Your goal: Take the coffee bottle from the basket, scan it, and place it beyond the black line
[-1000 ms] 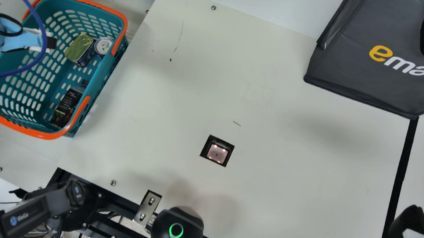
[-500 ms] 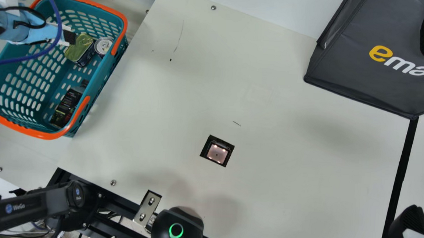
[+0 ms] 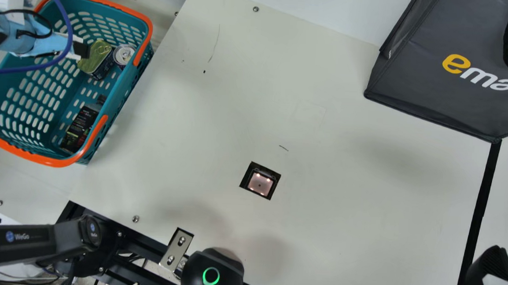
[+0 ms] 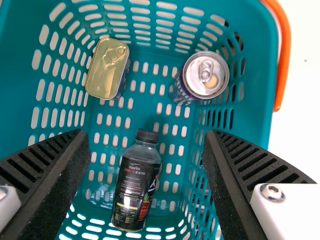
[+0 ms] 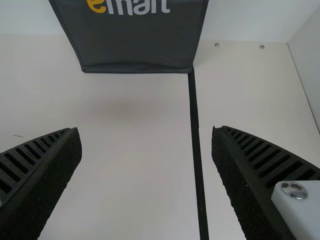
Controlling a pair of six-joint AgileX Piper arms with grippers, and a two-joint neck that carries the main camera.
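My left gripper hangs over the far part of the teal basket in the main view. In the left wrist view the left gripper is open, its fingers wide apart above the basket. The dark coffee bottle lies on the basket floor, seen between those fingers; in the main view the coffee bottle rests in the near end. My right gripper is by the black line; in the right wrist view the right gripper is open with nothing held. The scanner window is set in the table.
A flat tin and a round can share the basket. A dark grey bag stands at the table's far right. The orange handles lie along the basket's rim. A black device with a green ring sits at the front edge.
The left arm has moved right and slightly down over the basket, its fingertip now beside the tin. The right arm, basket and bottle have kept still.
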